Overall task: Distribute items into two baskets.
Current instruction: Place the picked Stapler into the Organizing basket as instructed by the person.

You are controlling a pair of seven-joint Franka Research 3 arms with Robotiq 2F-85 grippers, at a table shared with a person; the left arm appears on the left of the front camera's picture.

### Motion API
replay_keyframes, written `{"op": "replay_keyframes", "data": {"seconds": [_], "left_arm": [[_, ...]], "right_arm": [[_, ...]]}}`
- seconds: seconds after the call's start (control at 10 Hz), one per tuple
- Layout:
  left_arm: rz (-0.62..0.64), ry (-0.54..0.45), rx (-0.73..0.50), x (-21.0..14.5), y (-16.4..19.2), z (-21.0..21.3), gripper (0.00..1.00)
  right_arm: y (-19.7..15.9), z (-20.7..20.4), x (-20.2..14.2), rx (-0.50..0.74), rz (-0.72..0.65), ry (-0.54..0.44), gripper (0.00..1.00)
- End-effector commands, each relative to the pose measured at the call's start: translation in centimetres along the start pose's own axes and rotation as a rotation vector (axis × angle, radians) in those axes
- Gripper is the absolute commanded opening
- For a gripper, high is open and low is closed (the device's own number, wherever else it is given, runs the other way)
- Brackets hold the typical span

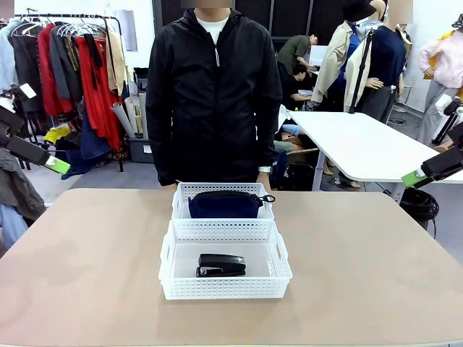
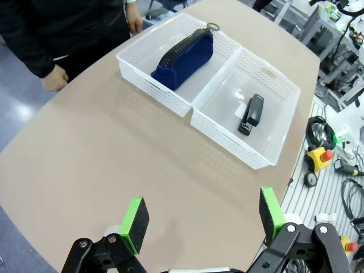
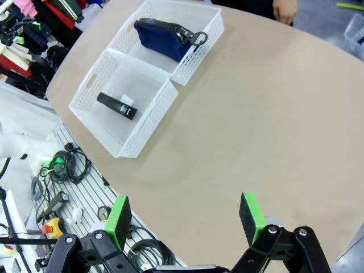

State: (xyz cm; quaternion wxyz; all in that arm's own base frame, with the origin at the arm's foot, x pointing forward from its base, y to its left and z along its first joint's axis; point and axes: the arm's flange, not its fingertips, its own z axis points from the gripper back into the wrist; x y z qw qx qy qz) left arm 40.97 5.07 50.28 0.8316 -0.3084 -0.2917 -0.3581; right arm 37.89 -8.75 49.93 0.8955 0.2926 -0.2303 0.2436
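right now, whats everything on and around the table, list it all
baskets: 2, white perforated plastic, end to end at the table's middle, one nearer the robot, one nearer the person
pouch: 1, navy blue with zip and ring pull, in the basket nearer the person
stapler: 1, black, in the basket nearer the robot
table: 1, tan top, holds both baskets
person: 1, black jacket, standing at the far edge, hands down by the table edge
left gripper: 1, black with green pads, open, up above the table's left side
right gripper: 1, black with green pads, open, up above the right side
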Motion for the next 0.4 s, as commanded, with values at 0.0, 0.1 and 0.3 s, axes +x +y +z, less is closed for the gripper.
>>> {"op": "replay_keyframes", "data": {"seconds": [0.0,0.1,0.3], "left_arm": [[0.003,-0.002,0.001,0.01,0.05,0.02,1.00],[0.003,-0.002,0.001,0.01,0.05,0.02,1.00],[0.003,-0.002,0.001,0.01,0.05,0.02,1.00]], "right_arm": [[0.02,-0.05,0.08,-0.002,0.006,-0.006,1.00],[0.02,-0.05,0.08,-0.002,0.006,-0.006,1.00],[0.02,-0.05,0.08,-0.002,0.006,-0.006,1.00]]}}
